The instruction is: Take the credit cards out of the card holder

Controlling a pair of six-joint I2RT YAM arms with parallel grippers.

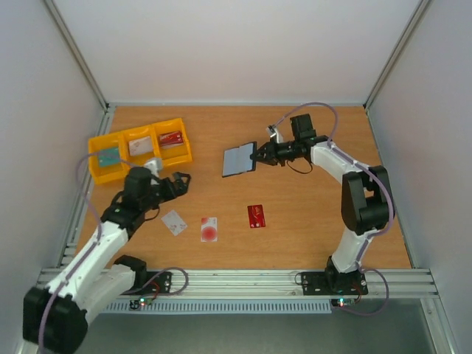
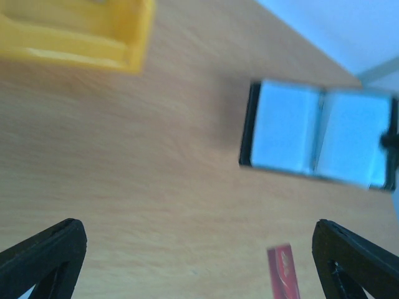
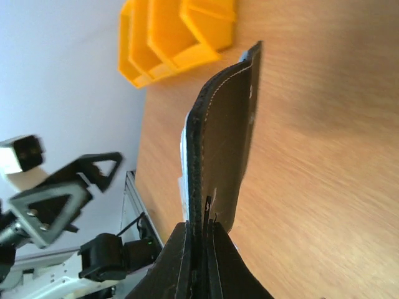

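Note:
My right gripper (image 1: 257, 155) is shut on the edge of the open black card holder (image 1: 239, 159) and holds it up off the table, grey-blue pockets facing up. In the right wrist view the holder (image 3: 224, 131) stands edge-on between my fingers (image 3: 177, 255). In the left wrist view it (image 2: 315, 134) shows open and blurred. Three cards lie on the table: the dark red one (image 1: 256, 216), also (image 2: 283, 274), the white one with a red circle (image 1: 209, 229), and the white one with small red marks (image 1: 174, 222). My left gripper (image 1: 180, 184) is open and empty above the table, left of the holder.
Yellow bins (image 1: 140, 149) with teal, whitish and red cards stand at the back left, just behind my left arm; a bin corner shows in the left wrist view (image 2: 93, 34). Enclosure walls ring the table. A metal rail (image 1: 236, 280) runs along the near edge.

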